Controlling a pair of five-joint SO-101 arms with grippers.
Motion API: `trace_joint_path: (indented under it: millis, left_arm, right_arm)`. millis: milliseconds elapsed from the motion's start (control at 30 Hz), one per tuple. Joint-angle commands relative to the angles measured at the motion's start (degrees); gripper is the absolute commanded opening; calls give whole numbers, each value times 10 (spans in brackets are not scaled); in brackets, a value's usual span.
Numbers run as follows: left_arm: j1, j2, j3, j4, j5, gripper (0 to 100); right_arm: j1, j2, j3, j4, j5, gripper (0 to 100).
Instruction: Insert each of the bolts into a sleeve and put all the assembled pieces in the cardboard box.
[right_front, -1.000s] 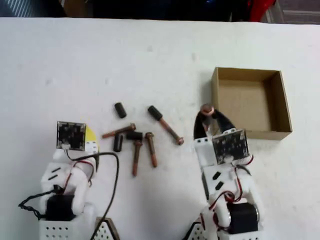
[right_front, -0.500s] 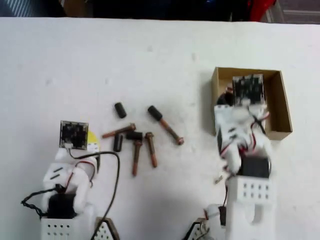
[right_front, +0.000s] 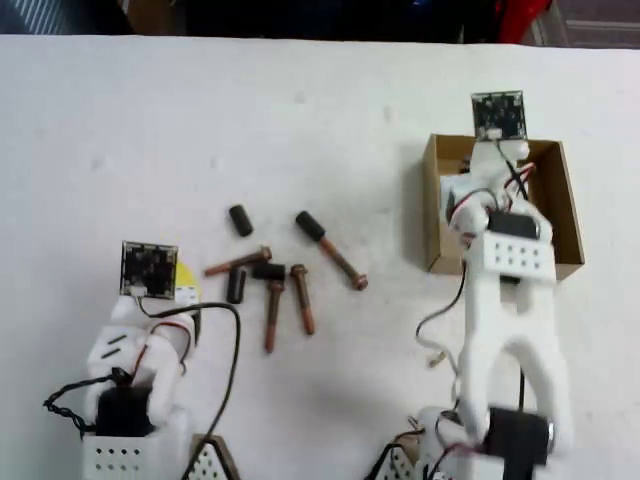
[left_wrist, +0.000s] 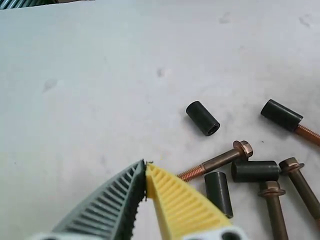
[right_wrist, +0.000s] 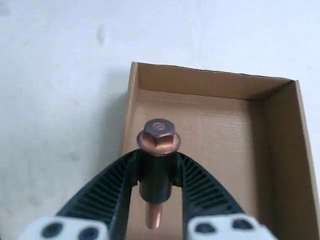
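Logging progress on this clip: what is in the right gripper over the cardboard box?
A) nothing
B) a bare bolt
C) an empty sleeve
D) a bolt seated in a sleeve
D: the right gripper is shut on a black sleeve with a copper bolt through it, head above and shank below, over the cardboard box.

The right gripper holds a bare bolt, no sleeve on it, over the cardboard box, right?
No: the bolt in the right gripper sits in a black sleeve, per the right wrist view. It is over the cardboard box.
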Motion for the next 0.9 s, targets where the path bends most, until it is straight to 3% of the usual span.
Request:
trace_joint_path:
  millis: [0, 500, 767, 867]
  left_arm:
    - [-6, -7, -5, -14, -6, 23]
    - [-5, -7, -4, -14, -8, 23]
    - [-3, -7, 3, -16, -7, 24]
    - [-4, -7, 25, -50, -8, 24]
  right_arm:
    - [22, 63, -83, -15, 8, 17]
    - [21, 272, -201, -15, 8, 17]
    - [-12, 318, -218, -14, 8, 18]
    - [-13, 318, -219, -15, 8, 18]
